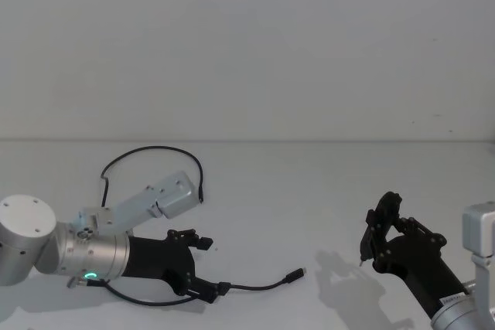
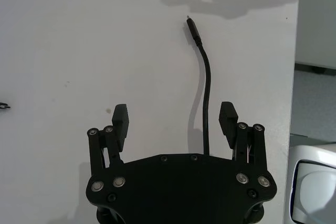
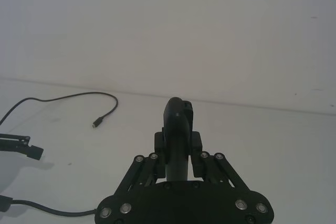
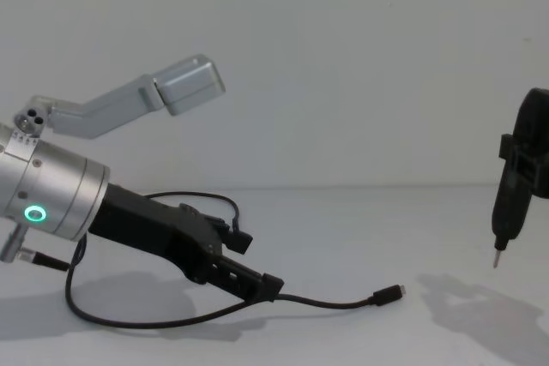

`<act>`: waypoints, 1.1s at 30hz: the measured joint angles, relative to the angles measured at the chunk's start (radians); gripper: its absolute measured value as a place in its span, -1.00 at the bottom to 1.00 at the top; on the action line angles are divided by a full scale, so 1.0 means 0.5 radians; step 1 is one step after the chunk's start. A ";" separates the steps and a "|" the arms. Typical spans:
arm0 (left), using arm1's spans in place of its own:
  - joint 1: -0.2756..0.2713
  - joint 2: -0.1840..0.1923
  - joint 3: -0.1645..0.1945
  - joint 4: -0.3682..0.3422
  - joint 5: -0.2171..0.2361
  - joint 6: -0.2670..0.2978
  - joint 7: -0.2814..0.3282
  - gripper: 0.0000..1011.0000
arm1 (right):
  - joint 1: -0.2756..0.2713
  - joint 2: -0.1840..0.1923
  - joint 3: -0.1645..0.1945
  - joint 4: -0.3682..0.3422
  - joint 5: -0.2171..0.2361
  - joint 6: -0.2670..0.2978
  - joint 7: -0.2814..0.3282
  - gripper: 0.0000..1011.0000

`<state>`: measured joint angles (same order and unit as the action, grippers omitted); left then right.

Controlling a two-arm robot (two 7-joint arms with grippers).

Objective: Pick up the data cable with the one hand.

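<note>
The left gripper (image 1: pixel 207 267) lies low over the white table (image 1: pixel 309 191) at the robot's left, a black two-finger gripper on a thick silver cylinder with a green ring lit on it. Its fingers (image 2: pixel 121 120) are spread wide. The left wrist view shows the data cable (image 2: pixel 205 90) running up between them, close beside one finger and well apart from the other, with nothing pinching it; its small plug lies on the table beyond the fingertips.

The head view gives what that close view cannot: the whole run of the data cable (image 1: pixel 255 287). One stretch leads from under the gripper toward the middle of the table and ends in a plug, while the other arcs behind the left arm and ends just beside the silver link. From the side, the chest view shows the left gripper (image 4: pixel 253 263) tilted downward, its lower finger down at the data cable (image 4: pixel 334 303), which lies flat on the table — whether the two touch I cannot tell.

The right gripper (image 1: pixel 379 226) hangs above the table at the robot's right, well apart from the cable. In the right wrist view its fingers (image 3: pixel 195 144) are drawn in against a black pin-tipped piece (image 3: pixel 178 121); the chest view shows the pin pointing down, clear of the table.
</note>
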<state>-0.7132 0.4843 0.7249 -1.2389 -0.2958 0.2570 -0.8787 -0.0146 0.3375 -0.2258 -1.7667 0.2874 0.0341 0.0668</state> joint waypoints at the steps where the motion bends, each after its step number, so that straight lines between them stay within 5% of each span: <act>1: -0.002 -0.001 0.003 0.004 0.000 0.001 -0.001 0.98 | 0.000 0.000 0.000 0.000 0.000 0.000 0.000 -0.48; 26: -0.041 -0.050 0.084 0.095 0.008 0.031 0.029 0.98 | 0.000 0.000 0.000 0.000 0.000 0.000 0.000 -0.48; 33: -0.043 -0.055 0.091 0.101 0.010 0.035 0.035 0.72 | 0.000 0.000 0.000 0.000 0.000 0.000 0.000 -0.48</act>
<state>-0.7348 0.4569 0.7702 -1.1885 -0.2908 0.2745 -0.8614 -0.0146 0.3374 -0.2258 -1.7667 0.2874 0.0340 0.0668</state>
